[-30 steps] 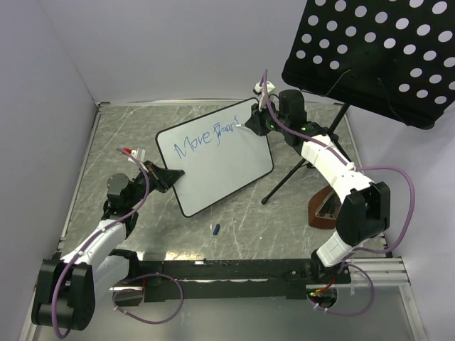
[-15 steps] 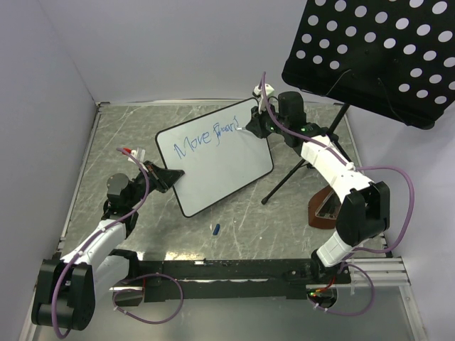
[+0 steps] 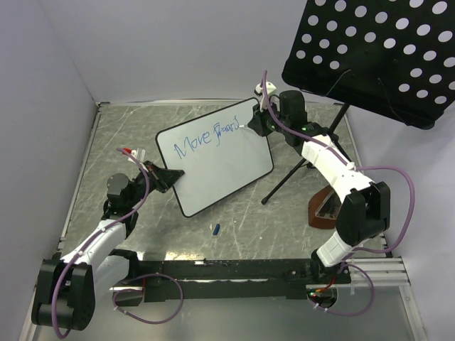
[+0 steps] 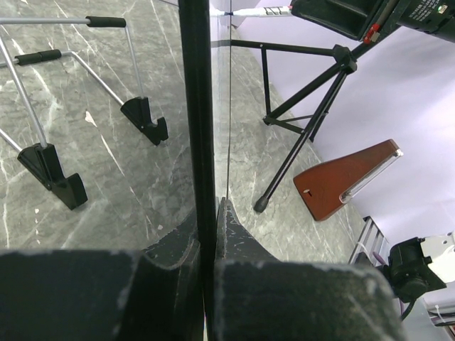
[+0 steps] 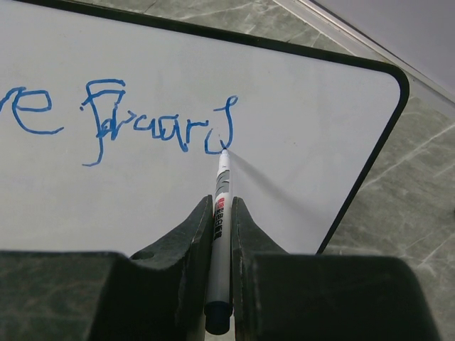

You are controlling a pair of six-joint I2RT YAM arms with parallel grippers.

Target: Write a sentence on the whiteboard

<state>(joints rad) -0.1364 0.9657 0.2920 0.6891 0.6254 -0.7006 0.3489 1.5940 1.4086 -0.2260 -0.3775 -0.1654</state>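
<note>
Whiteboard [image 3: 220,167] tilted over mid-desk, left jaws clamped on its near-left rim, right jaws closed on marker [image 5: 220,213], tip touching the sentence [image 3: 206,136] end by the far-right corner; risk: pen pressure far from that single clamp pivots the board, smearing strokes.

The whiteboard [image 3: 220,170] is white, black-rimmed; the sentence [image 3: 206,137] is blue. The table [image 3: 128,124] is veined grey, the upper-right panel [image 3: 355,67] black with pale dots.

I read the blue sentence [image 5: 160,133] on the whiteboard [image 5: 213,78]: "Move" and a rough "forward", ending just ahead of the fingers [image 5: 186,241] of my right gripper [image 5: 221,204]. The marker's [image 5: 222,186] small print was illegible.
</note>
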